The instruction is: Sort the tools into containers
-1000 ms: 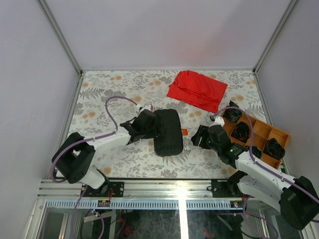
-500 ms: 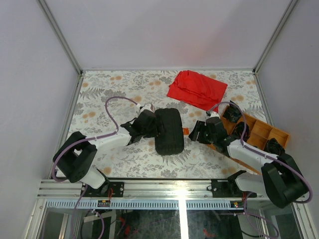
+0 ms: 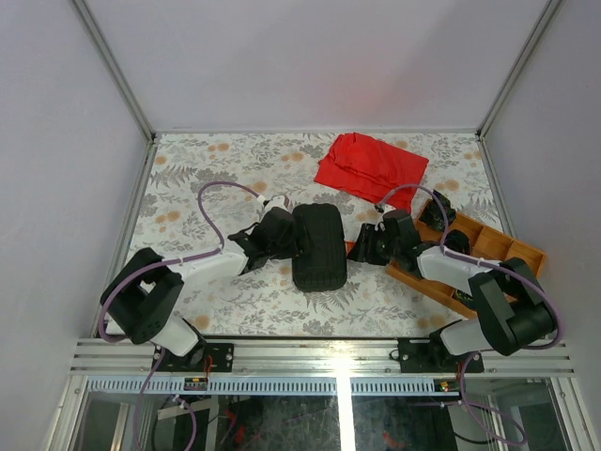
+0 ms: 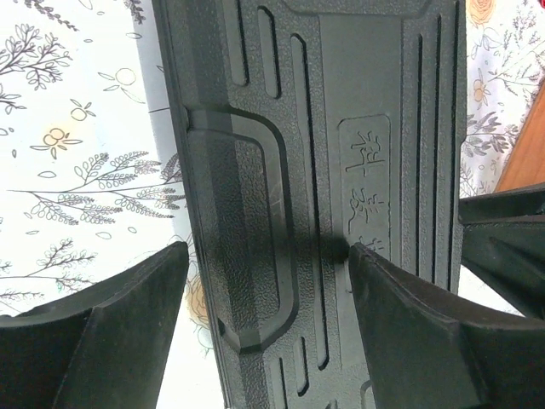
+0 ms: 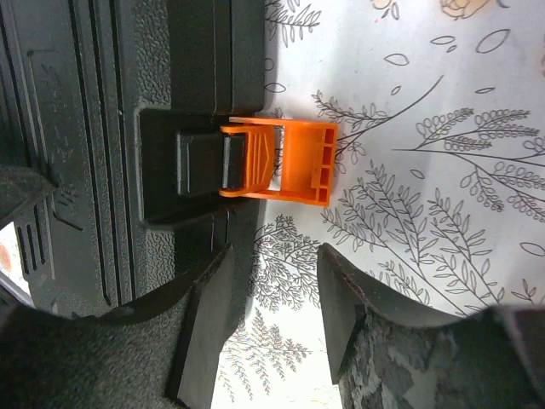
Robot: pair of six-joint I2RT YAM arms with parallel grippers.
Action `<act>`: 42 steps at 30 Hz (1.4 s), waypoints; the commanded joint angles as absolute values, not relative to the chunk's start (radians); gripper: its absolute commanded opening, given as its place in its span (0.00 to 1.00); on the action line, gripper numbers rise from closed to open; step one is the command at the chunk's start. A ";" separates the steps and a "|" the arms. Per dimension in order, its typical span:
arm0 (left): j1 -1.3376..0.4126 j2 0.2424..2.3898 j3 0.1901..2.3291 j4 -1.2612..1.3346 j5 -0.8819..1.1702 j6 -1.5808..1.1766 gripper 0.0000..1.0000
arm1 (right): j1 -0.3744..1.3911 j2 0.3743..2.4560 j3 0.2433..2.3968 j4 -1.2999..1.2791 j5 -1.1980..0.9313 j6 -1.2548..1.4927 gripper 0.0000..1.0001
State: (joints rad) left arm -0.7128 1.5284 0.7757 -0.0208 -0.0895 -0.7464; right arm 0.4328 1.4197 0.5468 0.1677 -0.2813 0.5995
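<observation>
Case (image 3: 317, 247) sits shut mid-bench (image 3: 207, 178) with its ribbed lid up, so I can't see inside; its long axis runs away from me. The wooden tray (image 3: 498, 246) on the right holds dark items (image 3: 439, 209) I can't identify. Only my right wrist view shows the orange latch (image 5: 281, 160) clearly, hinged out from the case's side. The right end effector (image 5: 274, 256) is partly spread and empty, just short of the latch. The left end effector (image 4: 266, 256) is spread wide astride the lid's left edge.
</observation>
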 commanded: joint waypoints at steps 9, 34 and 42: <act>-0.718 1.479 0.705 -0.315 -0.222 -0.684 0.77 | 0.601 1.475 0.633 0.232 -0.363 0.614 0.53; -0.718 1.509 0.679 -0.305 -0.219 -0.684 0.77 | 0.419 1.442 0.592 0.241 -0.362 0.579 0.61; -0.718 1.504 0.690 -0.313 -0.219 -0.687 0.77 | 0.391 1.514 0.595 0.281 -0.416 0.644 0.53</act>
